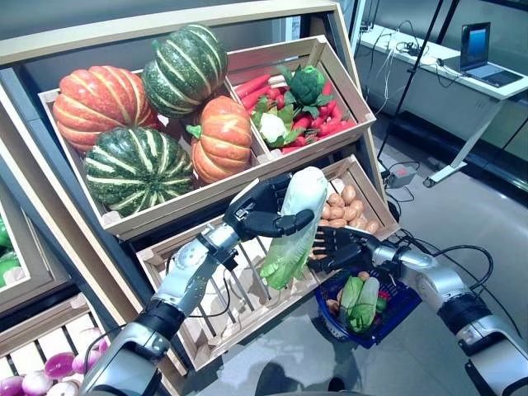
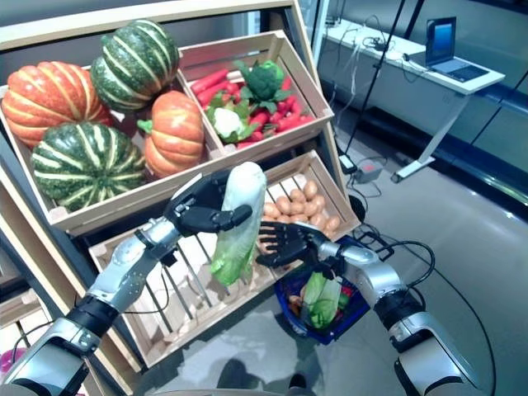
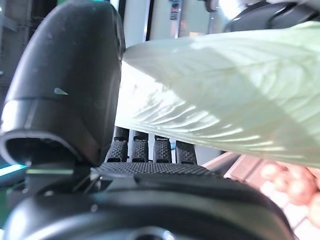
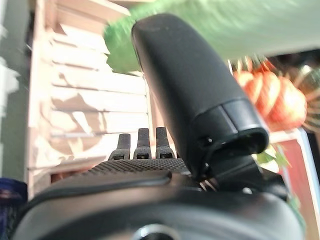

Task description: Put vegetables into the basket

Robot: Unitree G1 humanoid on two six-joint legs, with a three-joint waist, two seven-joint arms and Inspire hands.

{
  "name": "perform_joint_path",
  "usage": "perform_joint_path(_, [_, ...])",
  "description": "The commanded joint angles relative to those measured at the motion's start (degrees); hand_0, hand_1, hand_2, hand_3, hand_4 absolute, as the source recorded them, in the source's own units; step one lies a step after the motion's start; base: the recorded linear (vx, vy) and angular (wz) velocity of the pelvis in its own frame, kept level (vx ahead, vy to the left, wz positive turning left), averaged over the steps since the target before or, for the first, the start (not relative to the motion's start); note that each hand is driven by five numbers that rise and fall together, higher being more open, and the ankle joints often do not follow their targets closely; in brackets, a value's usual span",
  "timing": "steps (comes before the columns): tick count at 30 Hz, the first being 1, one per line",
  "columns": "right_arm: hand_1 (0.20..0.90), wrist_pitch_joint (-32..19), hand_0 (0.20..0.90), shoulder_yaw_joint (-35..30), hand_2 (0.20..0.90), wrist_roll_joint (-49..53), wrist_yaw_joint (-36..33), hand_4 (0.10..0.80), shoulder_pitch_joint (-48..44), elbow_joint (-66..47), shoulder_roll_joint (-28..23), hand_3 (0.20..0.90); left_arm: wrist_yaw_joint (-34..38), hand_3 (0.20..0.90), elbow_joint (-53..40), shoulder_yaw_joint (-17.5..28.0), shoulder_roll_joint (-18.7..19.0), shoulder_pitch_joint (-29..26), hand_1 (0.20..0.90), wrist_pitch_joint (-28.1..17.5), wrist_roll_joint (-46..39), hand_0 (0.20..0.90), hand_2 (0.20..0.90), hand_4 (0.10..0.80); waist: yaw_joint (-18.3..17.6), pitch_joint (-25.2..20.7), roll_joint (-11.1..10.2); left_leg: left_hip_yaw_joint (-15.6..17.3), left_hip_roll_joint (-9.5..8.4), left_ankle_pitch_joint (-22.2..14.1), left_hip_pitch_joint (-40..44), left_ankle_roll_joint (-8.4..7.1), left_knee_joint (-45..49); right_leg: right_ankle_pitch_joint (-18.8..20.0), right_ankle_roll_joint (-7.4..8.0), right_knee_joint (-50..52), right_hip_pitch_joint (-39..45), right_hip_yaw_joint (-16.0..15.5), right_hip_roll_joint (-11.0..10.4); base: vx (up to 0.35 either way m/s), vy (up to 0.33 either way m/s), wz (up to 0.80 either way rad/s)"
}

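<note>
At centre frame, the left hand (image 1: 266, 210) is shown curled round the pale stem end of a napa cabbage (image 1: 295, 227), which is held upright in the air with its leafy end hanging down. At about four o'clock from it, the right hand (image 1: 340, 247) is seen with fingers spread and straight, nearly touching the lower leaves; nothing is held in it. Below the right forearm, at five o'clock, a blue basket (image 1: 406, 304) is set low down, in which another leafy vegetable (image 1: 360, 302) is already lodged. Behind the cabbage, a slatted crate (image 1: 216, 318) and a potato crate (image 1: 351, 205) are visible; pumpkins (image 1: 157, 115) are stacked at eleven o'clock. The cabbage is judged light but bulky, its leaves soft and easily torn; the firm white stem is taken to be the soundest place for a hold.
</note>
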Motion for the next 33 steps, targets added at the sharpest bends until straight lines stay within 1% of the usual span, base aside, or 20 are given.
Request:
perform_joint_path(1, [0.900,-3.3,0.900,0.8,0.900,1.4,4.4,0.800,-8.1,0.3,2.2,0.900,-0.3,0.300,-3.7,-0.9,-1.4,-6.9,0.300,-3.9,-7.1,0.300,0.300,0.400,0.0,-4.5,-1.7,-1.6,1.05,2.1,-3.3,0.28,-0.2,-2.1,-1.22,0.1,2.6,0.0,-1.0,0.031,-0.009,0.04])
perform_joint_path(9, [0.900,-3.8,0.900,0.7,0.900,6.5,7.2,0.800,-8.4,-3.6,5.3,0.900,-2.0,0.300,-3.6,-1.7,-4.3,-4.8,0.300,-1.9,-9.6,0.300,0.300,0.400,0.3,-4.4,-1.7,-2.1,1.07,1.9,-3.0,0.20,-0.2,-2.3,-1.43,0.1,3.3,-0.2,-0.9,0.027,-0.002,0.09])
perform_joint_path(10, [0.900,-3.9,0.900,0.5,0.900,6.8,7.1,0.800,-8.4,-4.0,5.9,0.900,-2.3,0.300,-3.1,-2.0,-5.0,-4.4,0.300,-1.8,-9.8,0.300,0.300,0.400,0.3,-4.4,-1.6,-2.2,1.01,1.8,-2.9,0.24,-0.2,-2.4,-1.44,0.1,3.5,-0.2,-0.9,0.036,0.009,0.06])
perform_joint_path(19, [0.900,-5.4,0.900,-1.3,0.900,13.5,5.2,0.800,-10.3,-5.9,9.5,0.900,-3.8,0.300,-1.0,-2.6,-8.2,-2.5,0.300,-0.8,-11.4,0.300,0.300,0.400,0.7,-4.6,-1.6,-2.4,0.75,1.3,-2.5,0.29,-0.2,-2.4,-1.23,0.1,4.2,-0.6,-1.3,0.012,0.007,0.05])
perform_joint_path(26, [0.900,-4.8,0.900,-2.3,0.900,17.9,4.8,0.800,-12.5,-5.4,11.6,0.900,-5.3,0.300,-0.1,-3.5,-11.0,-0.4,0.300,0.2,-13.2,0.300,0.300,0.400,1.2,-4.5,-1.7,-2.5,0.73,1.0,-2.2,0.33,-0.2,-2.4,-1.14,0.1,4.4,-0.6,-1.5,0.002,0.003,0.02])
perform_joint_path(27, [0.900,-4.6,0.900,-2.8,0.900,20.3,4.8,0.800,-13.1,-5.1,12.3,0.900,-6.0,0.300,0.6,-4.2,-11.6,0.2,0.300,-0.3,-13.8,0.300,0.300,0.400,1.4,-4.5,-1.7,-2.5,0.72,1.0,-2.2,0.32,-0.2,-2.4,-1.08,0.1,4.3,-0.7,-1.6,0.000,0.000,0.00])
perform_joint_path(28, [0.900,-4.6,0.900,-2.8,0.900,20.5,4.8,0.800,-13.1,-5.1,12.3,0.900,-6.1,0.300,0.6,-4.3,-11.7,0.2,0.300,-0.3,-13.8,0.300,0.300,0.400,1.4,-4.5,-1.7,-2.5,0.72,1.0,-2.2,0.32,-0.2,-2.4,-1.08,0.1,4.3,-0.7,-1.6,0.000,0.000,0.00])
perform_joint_path(31, [0.900,-4.3,0.900,-4.8,0.900,26.8,7.4,0.800,-13.3,-5.5,13.7,0.900,-7.5,0.300,1.9,-4.5,-12.2,2.1,0.300,-0.5,-15.4,0.300,0.300,0.400,1.7,-4.8,-1.7,-2.4,0.72,0.7,-2.1,0.31,-0.2,-2.6,-1.04,0.1,4.6,-0.8,-1.7,0.000,0.000,0.00])
perform_joint_path(33, [0.900,-4.1,0.900,-5.7,0.900,28.4,8.8,0.800,-13.0,-5.8,14.0,0.900,-7.9,0.300,2.1,-4.2,-12.3,2.5,0.300,-0.2,-15.6,0.300,0.300,0.400,1.9,-4.8,-1.7,-2.5,0.69,0.7,-2.0,0.32,-0.2,-2.6,-1.04,0.1,4.6,-0.9,-1.7,0.005,0.007,0.02])
